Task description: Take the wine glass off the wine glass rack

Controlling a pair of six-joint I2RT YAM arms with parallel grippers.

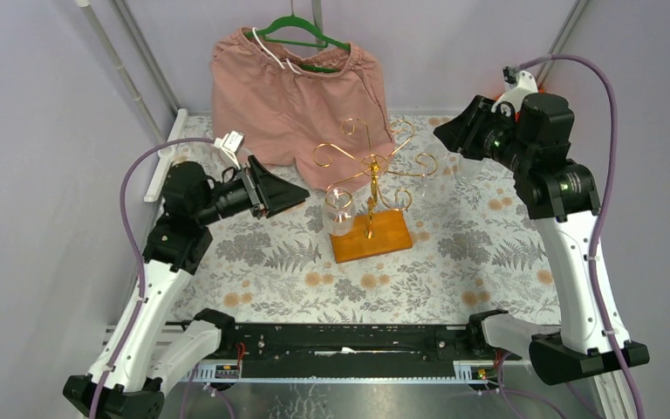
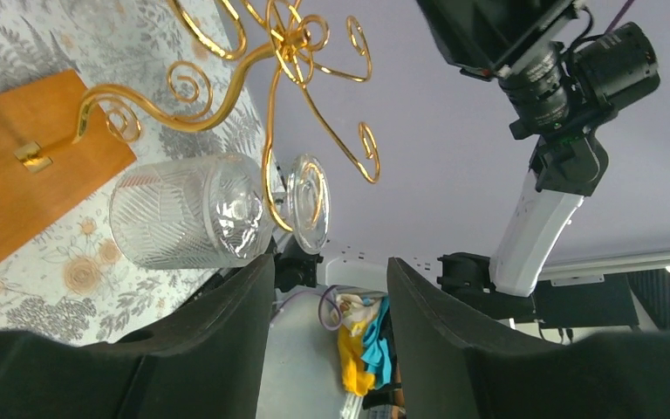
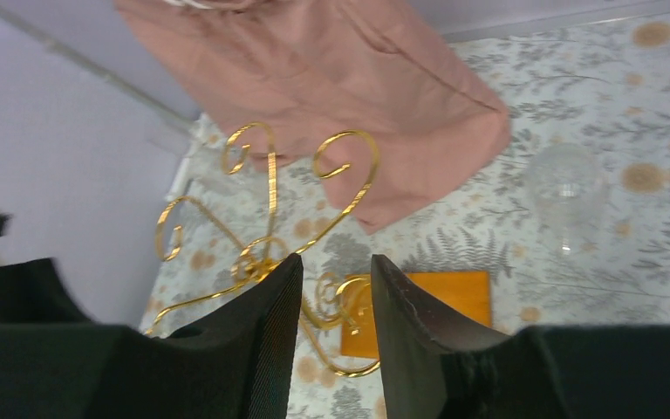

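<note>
The gold wine glass rack [image 1: 372, 162] stands on its orange-brown wooden base [image 1: 382, 237] at the table's middle. A clear patterned wine glass [image 1: 338, 211] hangs upside down from a left scroll arm. In the left wrist view the glass [image 2: 188, 209] is just past my left finger, with its foot [image 2: 308, 202] caught on a gold arm. My left gripper [image 1: 301, 194] is open and empty, just left of the glass. My right gripper [image 1: 443, 133] is open and empty, raised to the right of the rack [image 3: 266, 253].
Pink shorts [image 1: 297, 96] hang on a green hanger [image 1: 301, 35] behind the rack. A clear glass object [image 3: 567, 188] rests on the floral tablecloth [image 1: 488, 253] right of the rack. Purple walls close in both sides.
</note>
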